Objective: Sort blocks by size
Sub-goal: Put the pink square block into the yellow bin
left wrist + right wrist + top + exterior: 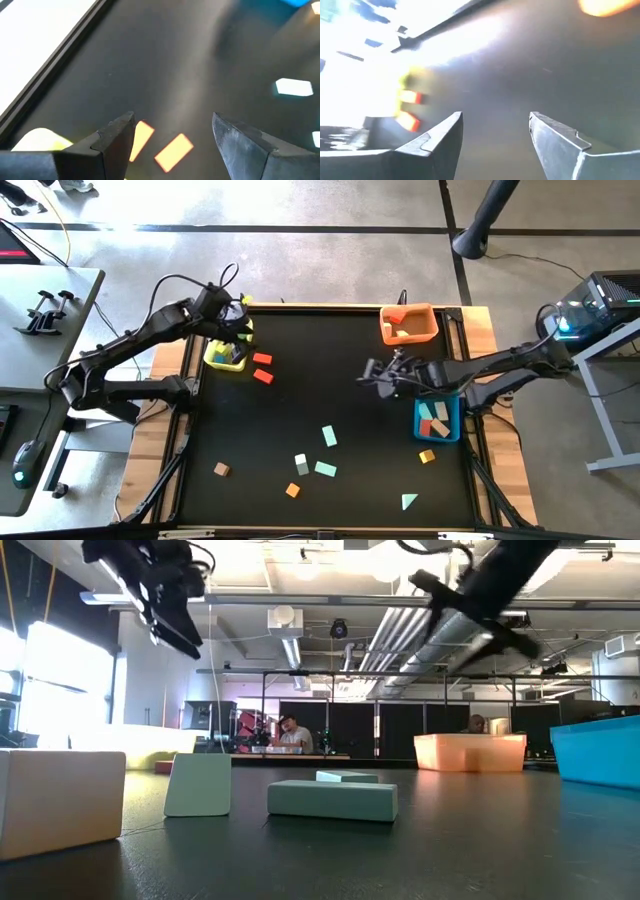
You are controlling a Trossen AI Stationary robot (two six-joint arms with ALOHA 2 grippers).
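Loose blocks lie flat on the black mat: two red-orange bars (262, 367) by the yellow bin (222, 357), and mint pieces (325, 469), a tan cube (221, 469) and orange cubes (292, 490) toward the near edge. My left gripper (243, 330) hangs open above the yellow bin's far side. In its wrist view the two bars (173, 151) show on the mat below, between its open fingers (172, 117). My right gripper (368, 375) hovers open over bare mat left of the blue bin (438, 420), with nothing between its fingers (495, 116).
An orange bin (408, 323) with blocks stands at the far right. The blue bin holds several blocks, and an orange cube (427, 456) lies just in front of it. A mint triangle (408, 501) lies near the front edge. Mint pieces lie near the mat's middle.
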